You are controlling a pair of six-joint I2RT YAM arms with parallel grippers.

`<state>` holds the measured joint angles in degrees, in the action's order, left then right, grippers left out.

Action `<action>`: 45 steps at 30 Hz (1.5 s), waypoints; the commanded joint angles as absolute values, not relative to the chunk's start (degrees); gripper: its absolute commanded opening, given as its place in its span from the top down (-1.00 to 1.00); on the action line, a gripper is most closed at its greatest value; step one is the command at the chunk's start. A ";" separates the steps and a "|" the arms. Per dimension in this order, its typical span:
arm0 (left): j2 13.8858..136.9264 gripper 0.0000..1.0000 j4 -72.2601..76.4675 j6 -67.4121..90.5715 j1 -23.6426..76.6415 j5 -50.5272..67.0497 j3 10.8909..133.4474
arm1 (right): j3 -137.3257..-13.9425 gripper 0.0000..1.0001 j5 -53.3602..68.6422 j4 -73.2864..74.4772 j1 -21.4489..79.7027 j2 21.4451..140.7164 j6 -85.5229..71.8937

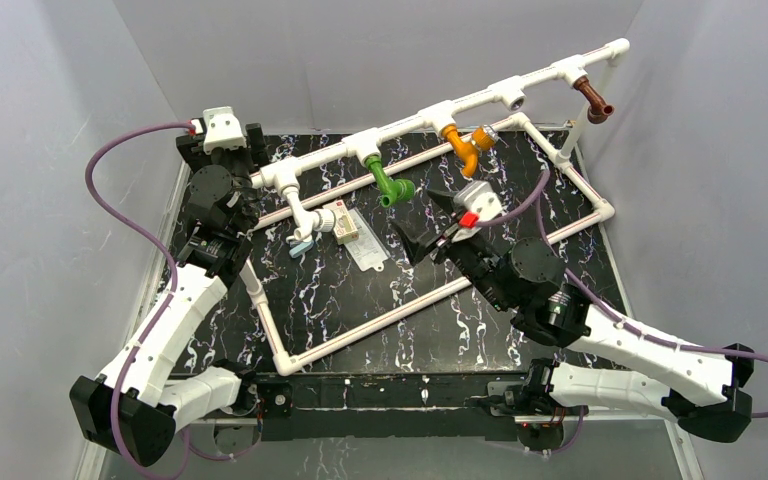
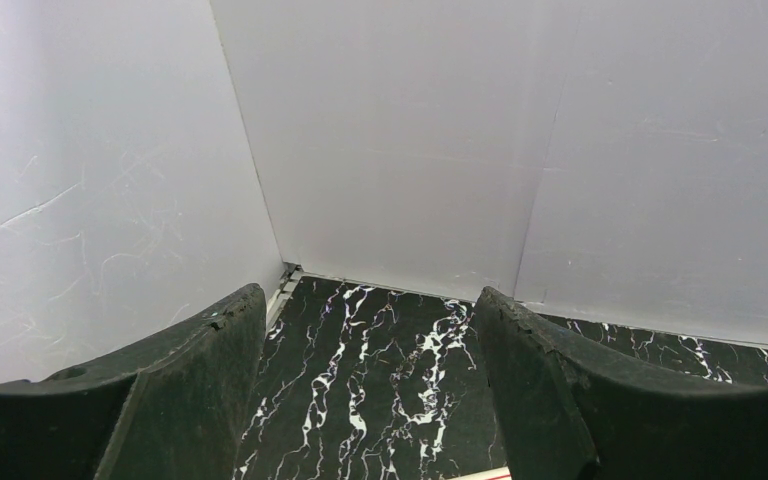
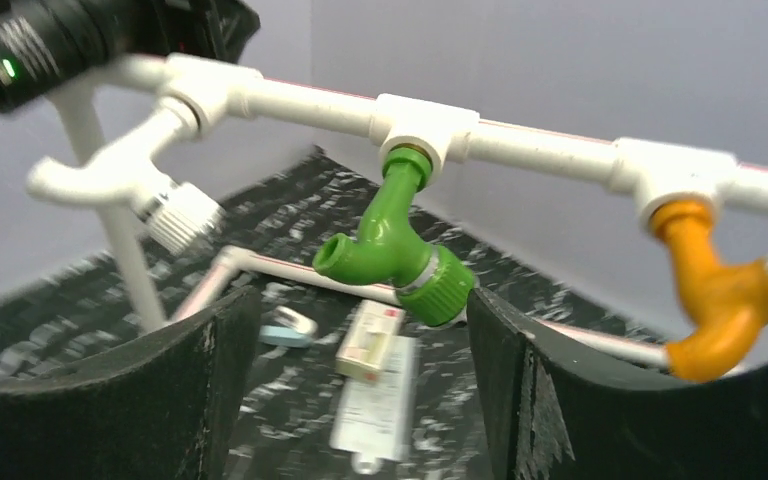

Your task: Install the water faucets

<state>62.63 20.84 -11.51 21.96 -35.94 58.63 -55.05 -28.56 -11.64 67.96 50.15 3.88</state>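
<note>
Right gripper (image 3: 355, 305), open and empty, faces green faucet (image 3: 390, 245) between white faucet (image 3: 110, 180) and orange faucet (image 3: 710, 290); left gripper (image 2: 370, 300) gapes empty toward wall (image 2: 400, 130).

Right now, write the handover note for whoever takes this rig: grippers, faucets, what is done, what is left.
Grippers: the left gripper is open and empty, facing the back-left corner, away from the pipe. The right gripper is open and empty, aimed at the green faucet without touching it.
Done: the white faucet, green faucet, orange faucet and brown faucet hang from tees on the white pipe.
Left: the tee socket between orange and brown looks empty, and no loose faucet is in view. How tightly the fitted ones sit cannot be told.
</note>
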 commanded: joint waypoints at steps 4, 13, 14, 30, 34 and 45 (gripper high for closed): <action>71.24 -0.49 -4.04 -10.02 24.08 -31.13 50.36 | -53.11 -0.69 -20.17 -14.26 68.10 49.08 45.03; 71.02 -0.49 -4.18 -10.02 24.08 -31.10 50.36 | -51.58 -0.72 -22.30 -23.41 68.12 55.28 63.26; 71.02 -0.49 -4.14 -10.02 24.08 -31.05 50.35 | -51.45 -0.72 -22.73 -25.54 68.06 56.12 64.04; 70.41 -0.49 -4.13 -9.92 24.08 -30.85 50.36 | -53.10 -0.31 -30.69 -39.11 66.07 67.38 66.42; 70.48 -0.49 -4.13 -9.91 24.08 -30.72 50.42 | -52.65 -0.16 -30.02 -39.53 65.74 67.05 63.71; 70.58 -0.49 -4.29 -9.93 24.08 -30.85 50.45 | -52.67 0.36 -27.41 -40.98 65.74 66.78 54.43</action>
<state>62.83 20.82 -11.46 21.96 -35.92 58.78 -51.53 -28.23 -34.87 65.89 67.88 59.33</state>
